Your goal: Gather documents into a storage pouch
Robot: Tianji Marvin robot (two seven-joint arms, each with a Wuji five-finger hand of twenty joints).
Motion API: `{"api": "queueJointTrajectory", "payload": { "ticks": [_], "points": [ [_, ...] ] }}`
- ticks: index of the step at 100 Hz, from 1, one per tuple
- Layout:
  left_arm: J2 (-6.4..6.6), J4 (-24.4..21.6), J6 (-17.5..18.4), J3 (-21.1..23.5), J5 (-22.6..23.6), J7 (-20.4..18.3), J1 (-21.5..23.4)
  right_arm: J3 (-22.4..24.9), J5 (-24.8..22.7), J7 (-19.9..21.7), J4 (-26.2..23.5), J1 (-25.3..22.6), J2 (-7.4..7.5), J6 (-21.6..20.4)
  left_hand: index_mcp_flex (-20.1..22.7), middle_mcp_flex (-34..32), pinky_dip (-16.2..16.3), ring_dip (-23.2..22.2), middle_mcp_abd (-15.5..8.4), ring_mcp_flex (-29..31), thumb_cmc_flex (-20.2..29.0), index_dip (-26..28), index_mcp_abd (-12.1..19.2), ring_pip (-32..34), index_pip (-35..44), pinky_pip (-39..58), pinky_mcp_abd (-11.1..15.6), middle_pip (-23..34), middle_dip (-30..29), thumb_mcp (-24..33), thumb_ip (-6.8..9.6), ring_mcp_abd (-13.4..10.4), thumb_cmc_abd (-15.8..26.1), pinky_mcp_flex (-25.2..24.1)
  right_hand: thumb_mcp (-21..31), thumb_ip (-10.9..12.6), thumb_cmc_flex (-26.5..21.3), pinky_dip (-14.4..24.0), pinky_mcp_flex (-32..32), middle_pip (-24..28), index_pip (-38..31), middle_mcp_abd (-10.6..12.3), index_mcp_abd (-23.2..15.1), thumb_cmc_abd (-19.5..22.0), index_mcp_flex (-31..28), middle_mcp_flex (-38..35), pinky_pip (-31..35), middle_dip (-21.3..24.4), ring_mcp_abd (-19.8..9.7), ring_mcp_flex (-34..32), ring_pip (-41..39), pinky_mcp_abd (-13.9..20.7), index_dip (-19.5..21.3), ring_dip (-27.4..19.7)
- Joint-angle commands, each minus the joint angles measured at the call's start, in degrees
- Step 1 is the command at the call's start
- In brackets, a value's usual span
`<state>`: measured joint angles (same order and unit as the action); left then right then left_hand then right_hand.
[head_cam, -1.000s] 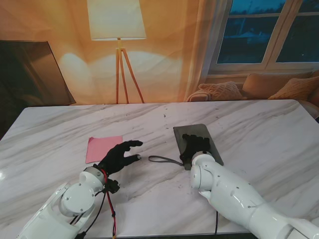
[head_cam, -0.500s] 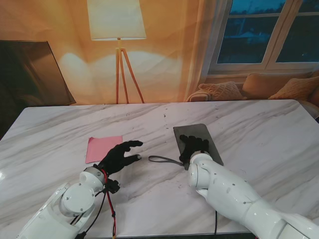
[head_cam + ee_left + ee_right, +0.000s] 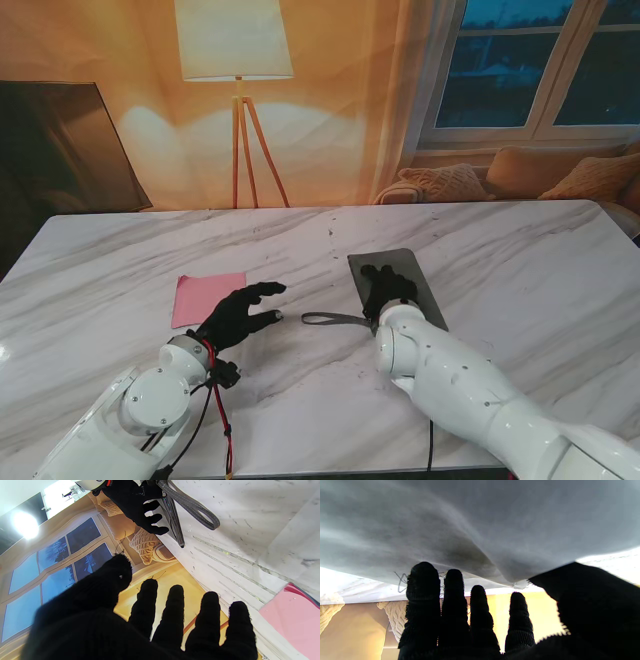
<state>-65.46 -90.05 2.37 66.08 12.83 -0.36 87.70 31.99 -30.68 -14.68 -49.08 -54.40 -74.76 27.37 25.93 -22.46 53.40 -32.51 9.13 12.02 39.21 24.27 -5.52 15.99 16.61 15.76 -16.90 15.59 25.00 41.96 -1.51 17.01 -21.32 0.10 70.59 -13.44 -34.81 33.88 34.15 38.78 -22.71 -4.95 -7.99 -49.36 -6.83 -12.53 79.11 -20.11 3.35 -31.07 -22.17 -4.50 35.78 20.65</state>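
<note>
A pink document (image 3: 208,298) (image 3: 295,620) lies flat on the marble table (image 3: 520,260), left of centre. My left hand (image 3: 240,312) (image 3: 150,620) hovers just right of it, open with the fingers spread and nothing in it. The dark grey pouch (image 3: 410,275) (image 3: 172,517) (image 3: 480,525) lies right of centre, its wrist strap (image 3: 335,319) (image 3: 197,510) trailing toward the left hand. My right hand (image 3: 388,290) (image 3: 140,502) (image 3: 470,620) rests on the pouch's near end, fingers stretched flat over the fabric. It grips nothing.
A red and black cable (image 3: 220,410) hangs beside my left forearm near the table's front edge. Bare marble stretches to the far right and along the back. A floor lamp (image 3: 237,100) and a sofa stand beyond the table.
My right arm has crept slightly forward and left over the pouch, and the strap has shifted a little to the right. The left hand and the pink document have not moved.
</note>
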Motion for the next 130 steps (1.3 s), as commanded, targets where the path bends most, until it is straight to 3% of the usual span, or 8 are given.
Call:
{"api": "queueJointTrajectory", "payload": {
  "ticks": [1, 8, 21, 35, 45, 54, 84, 130],
  "points": [
    [-0.2, -0.35, -0.03, 0.07, 0.0, -0.64, 0.26, -0.18, 0.06, 1.94, 0.09, -1.18, 0.16, 0.8, 1.07, -0.87, 1.52, 0.0, -0.38, 1.92, -0.48, -0.54, 0.39, 0.56, -0.27, 0.03, 0.15, -0.15, -0.28, -1.38, -0.8, 0.25, 0.86, 0.53, 6.21, -1.48, -7.31, 1.0, 3.33, 1.27, -5.25, -2.26, 0.96, -2.49, 0.96, -1.9, 3.39, -0.56, 0.18, -15.29, -36.33, 2.28, -2.15, 5.68],
    [-0.2, -0.33, -0.04, 0.03, -0.07, -0.69, 0.22, 0.02, -0.12, 2.44, -0.89, -1.57, 0.47, 1.11, 1.11, -0.93, 1.59, -0.01, -0.43, 1.92, -0.45, -0.55, 0.4, 0.6, -0.27, 0.08, 0.18, -0.14, -0.27, -1.38, -0.8, 0.31, 0.88, 0.63, 5.85, -2.0, -8.4, 1.48, 6.1, 0.69, -11.75, -5.05, 1.78, -2.96, -3.14, -10.64, 4.23, 0.14, -0.01, -18.7, -37.77, 2.71, -7.42, 3.59],
    [-0.2, -0.3, -0.05, -0.01, -0.19, -0.75, 0.18, 0.87, -0.82, 1.41, -2.05, -2.55, 0.66, 1.6, 1.24, -1.03, 1.71, -0.05, -0.34, 2.03, -0.49, -0.55, 0.37, 0.76, -0.23, 0.14, 0.14, -0.09, -0.24, -1.42, -0.81, 0.42, 0.89, 0.72, 5.99, -1.99, -10.56, 1.21, 11.17, 1.36, -15.85, -6.83, 2.99, -3.57, -9.15, -21.56, 4.98, 0.01, -0.86, -24.17, -38.15, 3.37, -8.94, 1.4],
    [-0.24, -0.3, -0.12, -0.02, -0.31, -0.65, 0.17, 1.94, -2.35, 0.78, -4.01, -3.71, 1.39, 2.01, 1.45, -1.17, 1.83, -0.08, -0.25, 2.06, -0.25, -0.52, 0.33, 0.87, -0.13, 0.19, 0.14, -0.04, -0.21, -1.3, -0.78, 0.43, 1.05, 0.84, 6.41, -1.84, -11.61, 1.48, 14.5, 3.42, -17.99, -4.12, 6.11, -3.58, -15.76, -32.4, 5.62, -0.7, -0.8, -27.4, -38.8, 3.66, -10.4, -0.11],
    [-0.29, -0.26, -0.1, -0.04, -0.32, -0.5, 0.15, 2.54, -3.39, 0.39, -5.06, -4.26, 1.85, 2.03, 1.48, -1.28, 1.91, -0.09, -0.31, 2.06, -0.34, -0.52, 0.32, 0.93, -0.11, 0.24, 0.09, 0.0, -0.18, -1.3, -0.81, 0.47, 1.04, 0.94, 6.9, -1.79, -11.75, 1.43, 16.94, 2.87, -18.81, -2.32, 8.66, -3.71, -25.3, -41.82, 6.05, -0.42, 0.07, -29.97, -38.22, 2.5, -12.03, -0.52],
    [-0.31, -0.25, -0.13, -0.08, -0.4, -0.43, 0.12, 2.65, -4.08, 0.2, -5.34, -4.36, 2.1, 1.84, 1.43, -1.29, 1.98, -0.1, -0.19, 2.12, -0.34, -0.54, 0.22, 0.99, -0.13, 0.25, 0.01, 0.0, -0.18, -1.33, -0.82, 0.55, 1.0, 0.98, 7.07, -1.77, -12.41, 1.61, 18.1, 2.26, -19.7, -0.8, 8.34, -3.83, -33.36, -47.29, 6.62, -3.86, 0.23, -31.28, -37.7, 1.73, -11.94, 0.05],
    [-0.27, -0.19, -0.1, -0.15, -0.35, -0.58, 0.02, 4.36, -4.89, -2.27, -5.98, -5.16, 2.19, 0.46, 1.58, -1.38, 2.13, -0.09, -0.09, 2.09, -0.36, -0.54, 0.12, 1.08, -0.05, 0.25, -0.02, 0.04, -0.14, -1.32, -0.82, 0.57, 1.05, 1.05, 6.76, -1.82, -13.7, 4.18, 18.62, 5.34, -30.02, 3.06, -0.27, -1.1, -47.19, -50.95, 9.09, -9.61, -0.22, -31.5, -39.94, 1.27, -13.42, 2.42],
    [-0.24, -0.15, -0.01, -0.23, -0.31, -0.73, -0.12, 12.03, -2.6, -0.16, -16.59, -10.59, 3.71, -0.29, 1.62, -1.24, 2.27, -0.03, 0.14, 1.99, -0.22, -0.55, 0.15, 1.08, -0.06, 0.24, 0.05, -0.03, -0.14, -1.37, -0.79, 0.49, 1.14, 1.16, 6.6, -1.84, -14.12, 5.54, 18.53, 5.16, -30.54, 2.87, 0.08, -0.04, -49.27, -51.35, 10.36, -10.63, 0.35, -31.13, -40.66, 0.62, -13.7, 3.74]
  ]
}}
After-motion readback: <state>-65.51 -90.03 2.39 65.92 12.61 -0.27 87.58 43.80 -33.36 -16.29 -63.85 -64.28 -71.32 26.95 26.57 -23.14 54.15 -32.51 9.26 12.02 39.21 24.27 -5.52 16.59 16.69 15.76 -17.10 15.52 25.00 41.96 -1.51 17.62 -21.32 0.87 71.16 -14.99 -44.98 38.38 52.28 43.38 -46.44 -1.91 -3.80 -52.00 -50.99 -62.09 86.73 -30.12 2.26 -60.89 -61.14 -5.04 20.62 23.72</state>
